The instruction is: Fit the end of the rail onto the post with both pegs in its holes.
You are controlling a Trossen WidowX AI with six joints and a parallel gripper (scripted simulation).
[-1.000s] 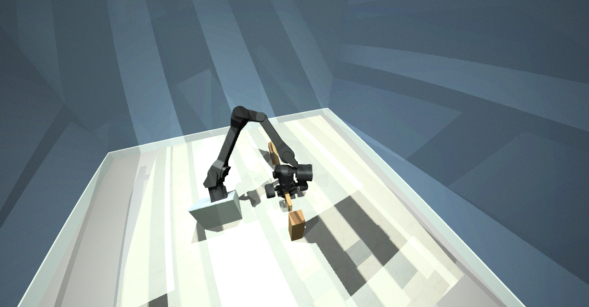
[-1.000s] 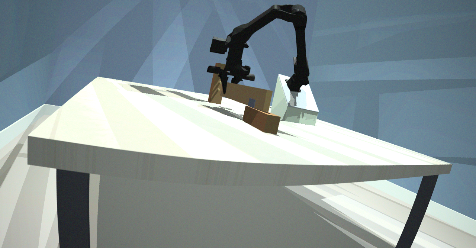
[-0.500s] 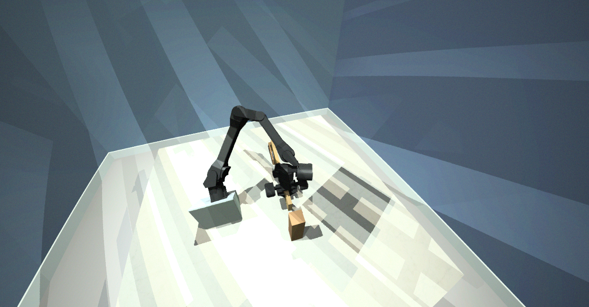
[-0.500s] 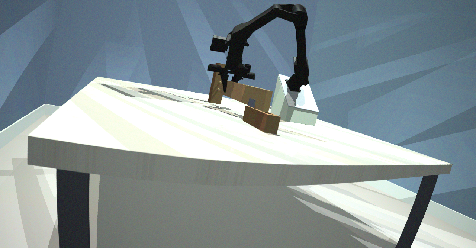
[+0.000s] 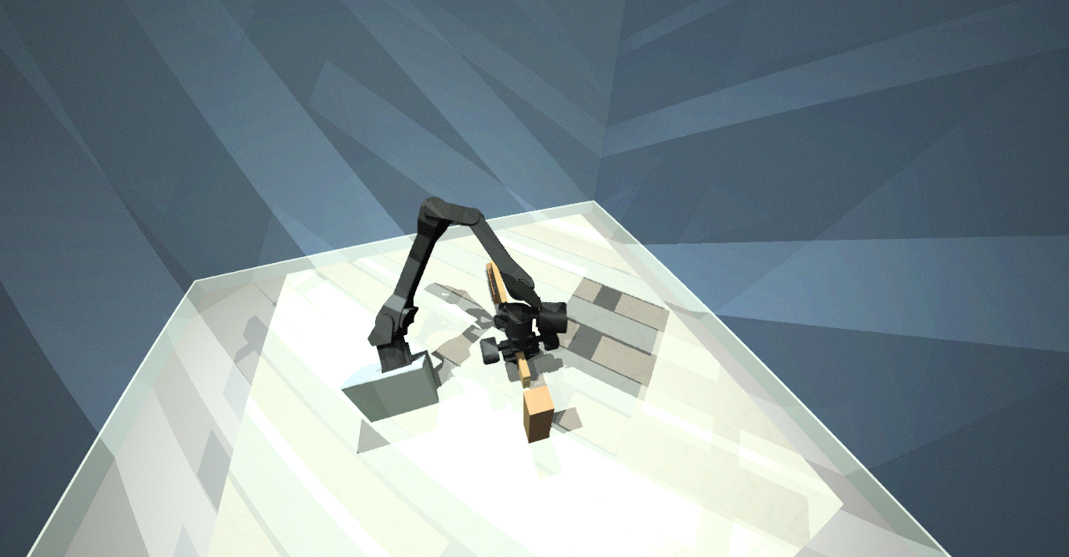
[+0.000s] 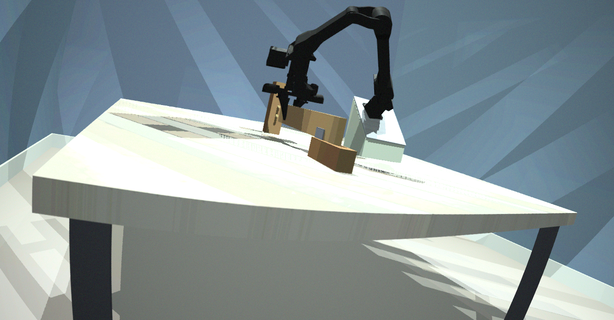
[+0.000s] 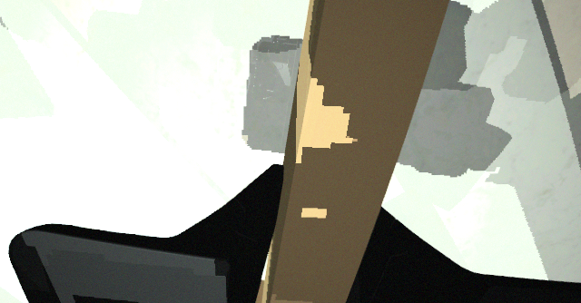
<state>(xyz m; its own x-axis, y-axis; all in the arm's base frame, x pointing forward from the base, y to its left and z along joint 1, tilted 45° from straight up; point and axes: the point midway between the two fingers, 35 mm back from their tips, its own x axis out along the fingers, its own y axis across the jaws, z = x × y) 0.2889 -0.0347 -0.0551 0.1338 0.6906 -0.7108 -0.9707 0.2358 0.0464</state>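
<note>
Wooden rail [image 6: 315, 124] clamped between closed gripper [image 6: 293, 99] fingers, gripped from above near one end. Below and just beside the gripper, short post [image 6: 274, 114] standing upright on the table [image 6: 180, 176]. Away from the gripper, along the rail, low wooden block [image 6: 331, 154] at the rail's other end. Beyond, behind the rail, pale arm base [image 6: 377, 135]. Pegs and holes too small to tell.

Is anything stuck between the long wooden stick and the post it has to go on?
Nothing visible is in the way. The claw is shut on the rail, and the rail's end is still a little short of the post. The pegs are not all the way in.
</note>
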